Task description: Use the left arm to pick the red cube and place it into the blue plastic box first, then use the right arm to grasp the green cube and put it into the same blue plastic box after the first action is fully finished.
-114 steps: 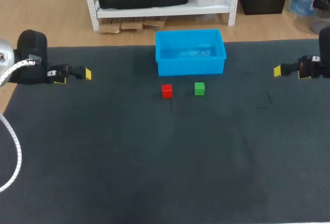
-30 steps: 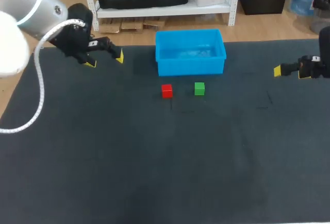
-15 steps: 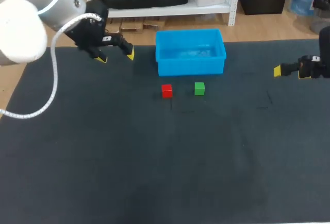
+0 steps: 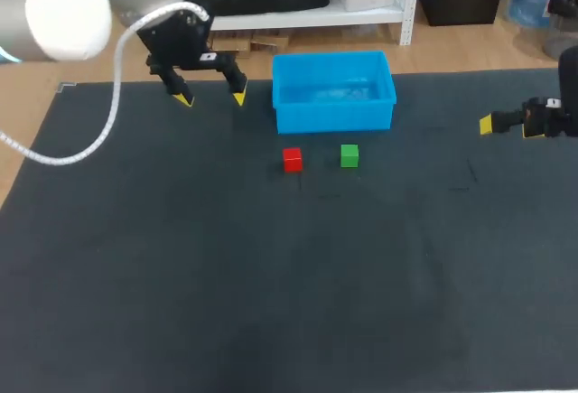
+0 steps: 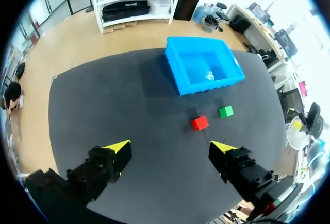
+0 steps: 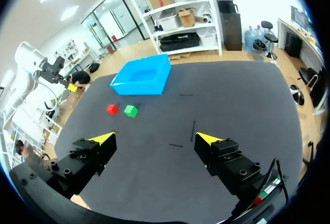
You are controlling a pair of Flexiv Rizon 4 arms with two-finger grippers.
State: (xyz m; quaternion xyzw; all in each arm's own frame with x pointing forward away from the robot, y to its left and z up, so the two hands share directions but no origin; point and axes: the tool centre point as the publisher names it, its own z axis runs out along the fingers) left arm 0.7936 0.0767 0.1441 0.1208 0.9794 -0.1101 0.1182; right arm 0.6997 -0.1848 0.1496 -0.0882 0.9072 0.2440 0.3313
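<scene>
Red cube: the small red cube (image 4: 292,159) sits on the dark counter (image 4: 271,276), just in front of the open blue plastic box (image 4: 334,118). The small green cube (image 4: 349,155) is near on its right.
Left jaws: wide apart, holding nothing, hovering left of the box, well apart from the red cube.
Right jaws: wide, empty, at the counter's right edge.
Risk: a finger may clip the green cube or the box wall if the wide jaws descend off-centre.
In the way: only those two neighbours.
</scene>
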